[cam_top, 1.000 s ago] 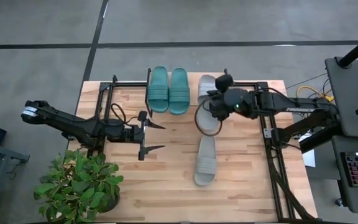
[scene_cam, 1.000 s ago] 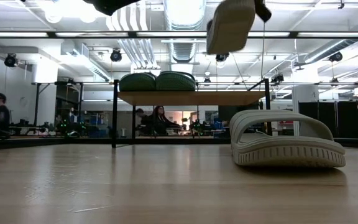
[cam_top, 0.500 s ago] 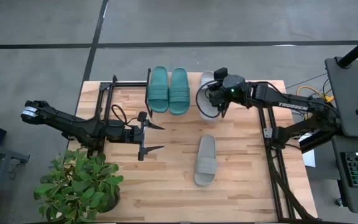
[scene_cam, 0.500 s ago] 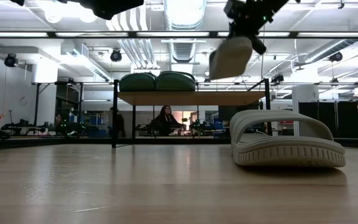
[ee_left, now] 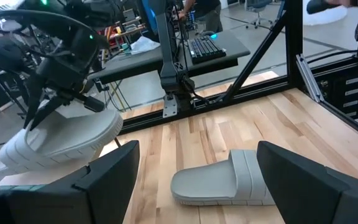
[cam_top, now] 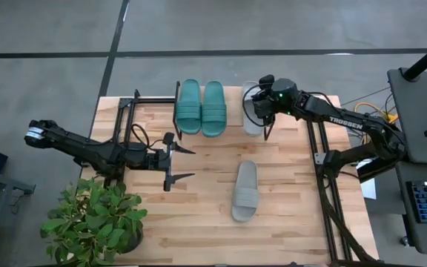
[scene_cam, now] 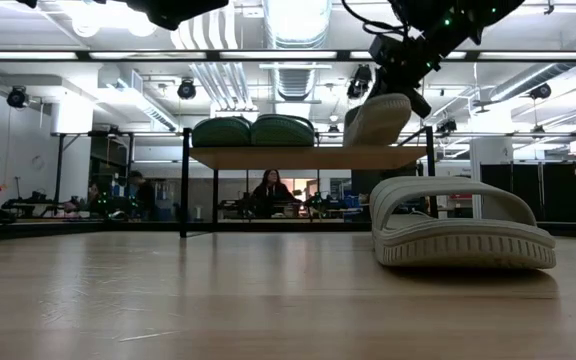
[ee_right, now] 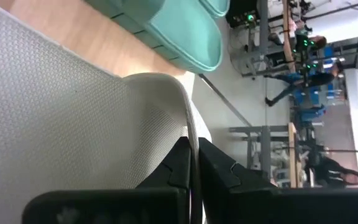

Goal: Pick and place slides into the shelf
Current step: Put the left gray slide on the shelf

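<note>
My right gripper [cam_top: 264,111] is pinching a grey slide [cam_top: 251,117] over the shelf [scene_cam: 308,157], my arm hiding most of it; left gripper [cam_top: 182,163] gapes wide.

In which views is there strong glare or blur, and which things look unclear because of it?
Low view: ceiling lights glare overhead; the near tabletop is soft, the lying grey slide sharp. Right wrist view: the held grey slide fills the lower left, people behind are blurred. Left wrist view: the left gripper's fingers are out of focus. High view: even light.
</note>
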Robot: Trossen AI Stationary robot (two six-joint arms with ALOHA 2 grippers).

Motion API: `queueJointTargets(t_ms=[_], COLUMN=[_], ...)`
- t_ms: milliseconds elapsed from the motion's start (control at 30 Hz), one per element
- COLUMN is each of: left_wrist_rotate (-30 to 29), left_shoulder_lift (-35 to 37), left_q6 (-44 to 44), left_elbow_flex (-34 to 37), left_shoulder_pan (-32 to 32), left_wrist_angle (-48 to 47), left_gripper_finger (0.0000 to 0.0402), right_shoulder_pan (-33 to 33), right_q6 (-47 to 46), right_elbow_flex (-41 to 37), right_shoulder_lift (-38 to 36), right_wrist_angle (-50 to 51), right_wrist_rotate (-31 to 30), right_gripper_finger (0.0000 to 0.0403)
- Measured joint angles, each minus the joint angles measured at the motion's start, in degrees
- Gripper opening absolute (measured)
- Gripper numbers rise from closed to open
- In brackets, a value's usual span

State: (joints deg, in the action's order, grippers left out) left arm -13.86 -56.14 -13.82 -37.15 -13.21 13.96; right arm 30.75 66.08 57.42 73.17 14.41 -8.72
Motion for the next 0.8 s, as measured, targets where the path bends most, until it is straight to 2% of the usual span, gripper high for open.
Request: queueJointTargets(t_ms=[267,500,800], left_wrist_rotate=[-0.05,-0.05,-0.07], left_shoulder_lift=[0.04,0.04,0.04], left_q6=[-0.01,0.00,0.00], left_elbow_flex=[0.02,0.00,0.00], left_shoulder_pan=[0.00,0.00,0.00], left_wrist_angle=[0.02,0.04,0.39], left_gripper_finger=[0.0308,0.0308,0.0308], right_shoulder_pan=[3.68,5.75,6.26], right_q6=[1.60,3.39,3.63], right_elbow_flex=[-0.58,-0.58,-1.19], right_shoulder_lift=[0.02,0.02,0.02], right_wrist_angle=[0.08,-0.14,-5.24], right_wrist_rotate=[4.59,6.18,7.68], right_gripper_finger=[0.0008,0.0008,0.0008])
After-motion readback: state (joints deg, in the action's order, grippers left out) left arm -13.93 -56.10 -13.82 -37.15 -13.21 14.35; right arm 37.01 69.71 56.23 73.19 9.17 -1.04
